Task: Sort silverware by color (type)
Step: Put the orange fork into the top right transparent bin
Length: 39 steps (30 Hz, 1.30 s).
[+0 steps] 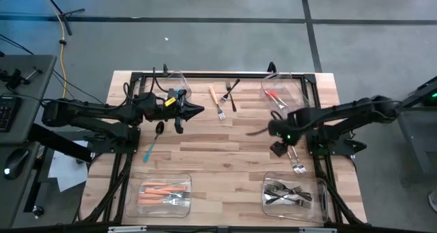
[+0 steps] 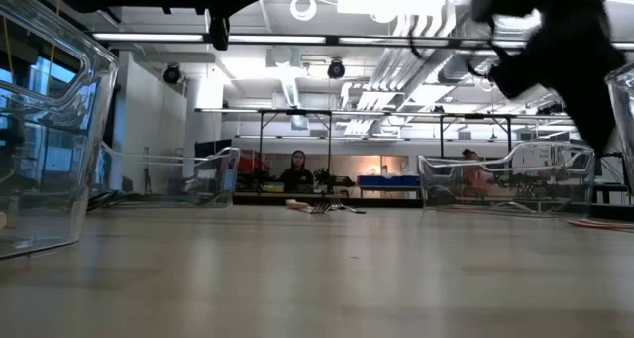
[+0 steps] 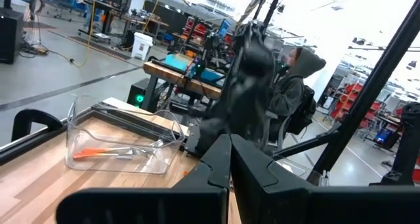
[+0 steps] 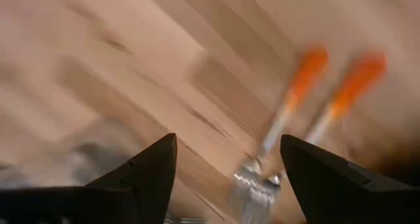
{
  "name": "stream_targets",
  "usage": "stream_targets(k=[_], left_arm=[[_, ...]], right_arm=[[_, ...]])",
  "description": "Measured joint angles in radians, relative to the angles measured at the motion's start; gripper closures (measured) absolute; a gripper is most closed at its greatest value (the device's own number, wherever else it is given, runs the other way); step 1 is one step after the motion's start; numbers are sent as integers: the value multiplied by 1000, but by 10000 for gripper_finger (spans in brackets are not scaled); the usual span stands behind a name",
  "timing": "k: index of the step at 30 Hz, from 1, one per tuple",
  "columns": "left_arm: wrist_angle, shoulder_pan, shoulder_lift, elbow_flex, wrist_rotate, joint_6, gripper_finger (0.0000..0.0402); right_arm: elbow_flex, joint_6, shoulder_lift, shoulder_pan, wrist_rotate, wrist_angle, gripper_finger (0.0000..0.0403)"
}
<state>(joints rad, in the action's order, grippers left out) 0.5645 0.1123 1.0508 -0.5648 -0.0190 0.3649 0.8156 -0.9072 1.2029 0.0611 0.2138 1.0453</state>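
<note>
Two orange-handled forks [image 1: 297, 162] lie side by side on the wooden table [image 1: 225, 158], near its right edge. My right gripper [image 4: 228, 145] hangs open above them, pointing steeply down, with the blurred forks [image 4: 289, 138] showing between its fingers; it touches nothing. In the high view the right gripper [image 1: 281, 141] sits just left of those forks. My left gripper [image 1: 198, 111] is shut, empty and level above the table's left half, its fingertips [image 3: 230, 152] together. A teal-handled spoon [image 1: 153, 141] lies below it. A light-handled fork [image 1: 217, 100] and a black fork [image 1: 232, 93] lie at the far middle.
Four clear bins stand at the corners: far left [image 1: 176, 83], far right [image 1: 281, 91] with red-handled pieces, near left [image 1: 164, 192] with orange-handled pieces, near right [image 1: 293, 195] with dark forks. A person [image 3: 292, 86] sits beyond the table. Bare wood lies in the middle.
</note>
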Motion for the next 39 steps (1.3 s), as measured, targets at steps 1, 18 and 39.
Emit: stream_targets(k=[1,18,39], left_arm=[[0,0,0,0,0,0,401],[-3,0,0,0,11,-1,401],[-27,0,0,0,31,-2,401]], right_arm=[[-38,-58,0,16,0,-5,146],[-303,-398,1,99,44,-288,147],[-300,-386,124,98,33,-272,239]])
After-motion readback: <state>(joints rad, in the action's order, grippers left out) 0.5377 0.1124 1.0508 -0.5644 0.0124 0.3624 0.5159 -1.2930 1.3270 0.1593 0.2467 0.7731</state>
